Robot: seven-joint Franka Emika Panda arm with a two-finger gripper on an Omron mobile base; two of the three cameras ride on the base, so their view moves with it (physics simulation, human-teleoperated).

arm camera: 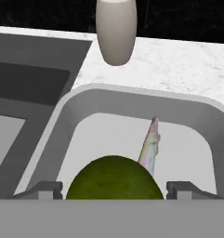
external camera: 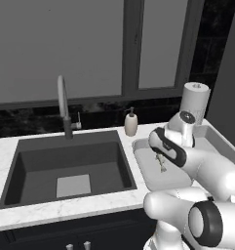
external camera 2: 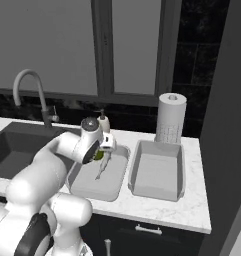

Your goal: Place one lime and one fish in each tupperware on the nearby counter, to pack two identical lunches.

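The gripper [arm camera: 113, 188] pinched a lime [arm camera: 114, 179] between its two grey fingertips [arm camera: 43, 189], hanging just above the near tub [external camera 2: 117, 185]; the lime was not yet released, though it sat over the tub's floor. Just beyond the gripper, a fish [arm camera: 149, 145] lay flat on that floor, tip pointing away. I judged the first lunch all but packed, wanting only the drop; the second looked wholly undone, since the far tub [external camera 2: 178, 192], off to the gripper's right and nearly touching the first, stood bare. No second lime or fish was to be seen.

The lime was round, dull olive-green, faintly mottled; the fish slim, pale and pearly, tapering to a point. Both tubs were grey, rectangular, shallow, with rounded corners and a thick smooth rim; they looked like rigid plastic. The table [arm camera: 178, 69] under them was white stone with faint grey veins.

Left of the gripper lay the sunken dark sink [external camera: 70, 166], matt, with a paler square at its bottom; past the gripper stood a cream soap bottle [arm camera: 115, 30], smooth and rounded. Farther right rose a white paper roll [external camera 2: 171, 119], upright; behind all, a curved metal tap [external camera 2: 29, 85] and dark glossy wall tiles.
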